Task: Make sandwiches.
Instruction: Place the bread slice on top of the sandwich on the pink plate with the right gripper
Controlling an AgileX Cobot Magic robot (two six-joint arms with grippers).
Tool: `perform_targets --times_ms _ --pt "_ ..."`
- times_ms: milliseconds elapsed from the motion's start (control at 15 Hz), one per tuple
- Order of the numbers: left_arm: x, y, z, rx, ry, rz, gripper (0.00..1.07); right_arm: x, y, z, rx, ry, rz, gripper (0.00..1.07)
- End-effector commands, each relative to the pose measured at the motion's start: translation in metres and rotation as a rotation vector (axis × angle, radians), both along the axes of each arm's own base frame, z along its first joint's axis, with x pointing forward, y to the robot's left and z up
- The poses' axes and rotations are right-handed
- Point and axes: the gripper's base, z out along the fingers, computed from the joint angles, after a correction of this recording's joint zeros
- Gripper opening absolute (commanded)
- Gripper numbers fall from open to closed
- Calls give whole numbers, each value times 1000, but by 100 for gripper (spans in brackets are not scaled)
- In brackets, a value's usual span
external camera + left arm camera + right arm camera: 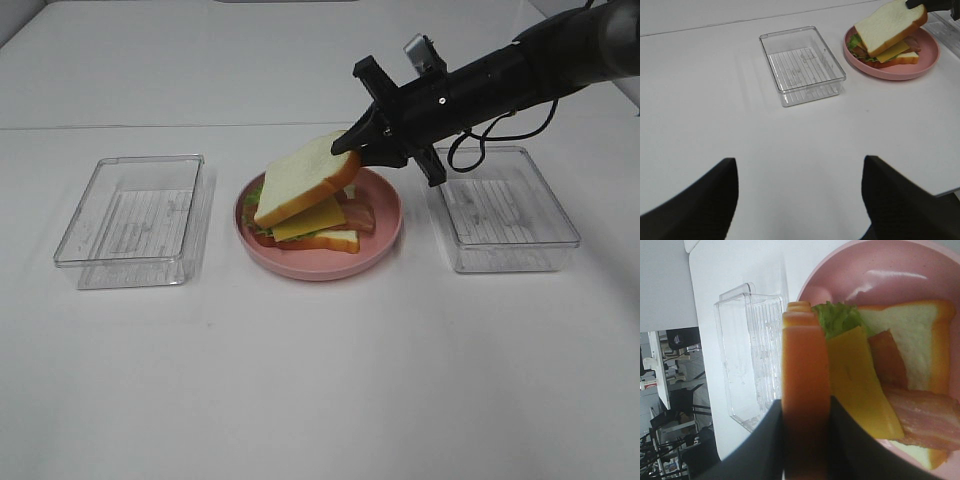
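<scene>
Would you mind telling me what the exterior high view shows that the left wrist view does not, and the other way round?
Only the exterior high view: the whole right tray and the whole right hand, shut on the tilted top bread slice.
Only the left wrist view: the left hand, open over bare table, holding nothing.
Both: the left tray, the pink plate and the sandwich stack on it with cheese and lettuce showing.
</scene>
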Motion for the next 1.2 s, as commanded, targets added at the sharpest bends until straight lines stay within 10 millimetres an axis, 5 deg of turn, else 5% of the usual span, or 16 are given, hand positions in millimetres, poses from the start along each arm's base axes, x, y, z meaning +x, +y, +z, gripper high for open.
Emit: perform_targets --times_ms 67,200,267,800,1200 --pt "-2 1 -1 0 -26 2 68 -3 1 -1 -3 10 10 47" --pt "-2 1 -1 0 -26 2 68 -3 0 -1 -10 10 19 68" --pt "-2 1 -1 0 -26 2 68 -4 0 -1 -20 7 31 69" --pt "-2 1 -1 0 -26 2 68 -11 -10 -11 -190 3 151 75" --pt "-2 1 -1 0 -26 2 68 -14 -22 23 -362 -124 204 75"
